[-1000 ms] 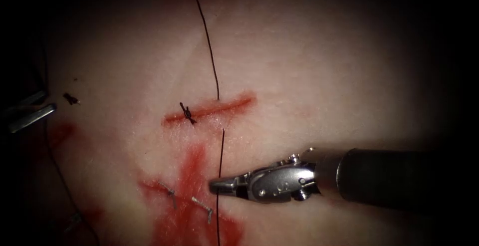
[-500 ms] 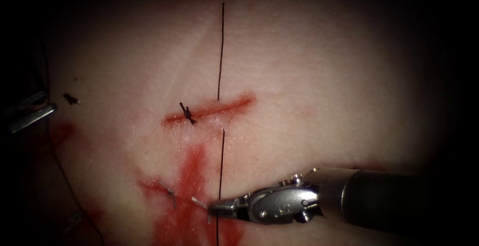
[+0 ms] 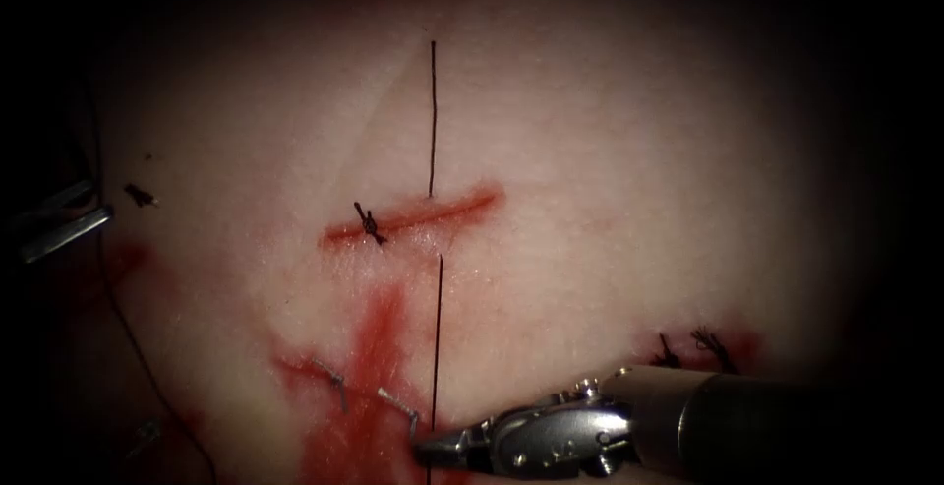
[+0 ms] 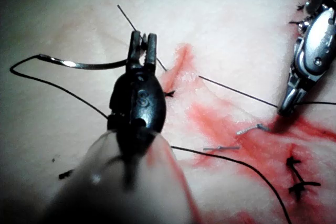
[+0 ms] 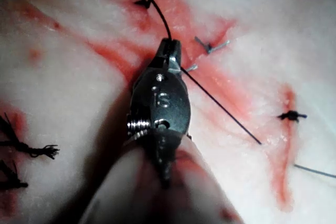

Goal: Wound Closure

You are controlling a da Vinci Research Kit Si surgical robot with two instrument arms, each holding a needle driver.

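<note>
The cut (image 3: 413, 217) runs across the tissue (image 3: 610, 151) with one knot (image 3: 370, 222) near its left end. Right of the knot, thread (image 3: 437, 337) comes out below the cut and runs straight down to my right tool (image 3: 433, 449), whose jaws are shut on it. A short free tail (image 3: 433, 116) stands above the cut. My left tool (image 4: 143, 45) is shut on the curved needle (image 4: 79, 65) near one end, with thread trailing from the other end. The needle is out of the tissue, far left of the cut.
Red fluid (image 3: 379, 387) stains the tissue below the cut, with small grey thread stitches in it. Older dark stitches (image 3: 693, 347) sit just above the right shaft. A cut scrap of thread (image 3: 138, 193) lies at the left.
The right tool moved down with the thread in its jaws, pulling thread through. The free tail above the cut straightened and grew shorter. Older stitches came into sight behind the shaft.
</note>
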